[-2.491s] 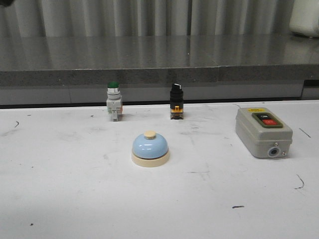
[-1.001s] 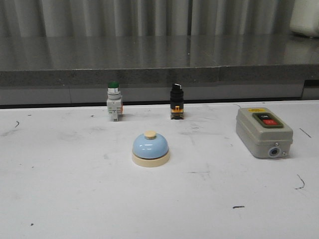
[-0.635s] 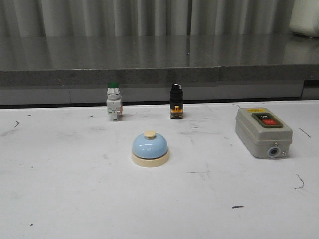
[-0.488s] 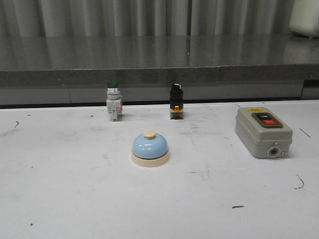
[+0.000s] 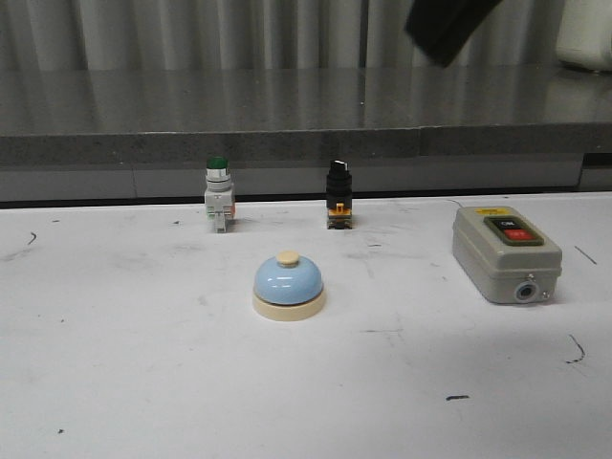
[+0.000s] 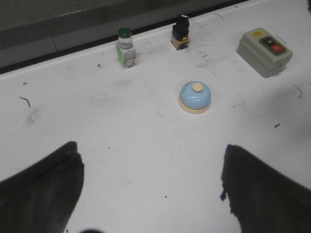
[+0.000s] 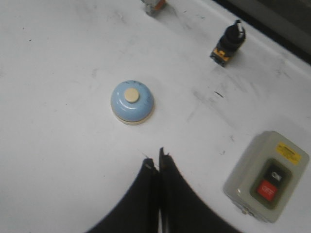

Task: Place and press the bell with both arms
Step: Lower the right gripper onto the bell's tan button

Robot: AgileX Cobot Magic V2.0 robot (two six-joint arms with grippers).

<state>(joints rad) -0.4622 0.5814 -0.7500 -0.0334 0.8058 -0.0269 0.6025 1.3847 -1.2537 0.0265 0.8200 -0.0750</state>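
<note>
The bell (image 5: pixel 289 285) sits upright on the white table (image 5: pixel 115 382), near the middle, untouched and with nothing holding it. Behind it stand the green button (image 5: pixel 218 207) to the left and a black selector switch (image 5: pixel 338 206) to the right; the grey switch box (image 5: pixel 506 252) is well apart on the right side.

Up top in the front view, a dark blur at the upper edge is the right arm (image 5: pixel 442 27), high above the table. Its wrist camera looks down on the bell, and the right gripper (image 7: pixel 158 165) has its fingers pressed together, tips meeting, nothing between them (a poking posture, by the look of it). The left gripper (image 6: pixel 150 184) is spread wide, its two fingers far apart with bare table between, the bell well ahead of it.

So this reads as the approach, with neither arm yet at the bell. My judgement: the wide left gripper is set to take the bell by its cream base, which means coming forward and down to straddle it low, under the dome. The closed right one then needs to line up straight above the top button and drop squarely; an off-centre push could skid off the dome.
</note>
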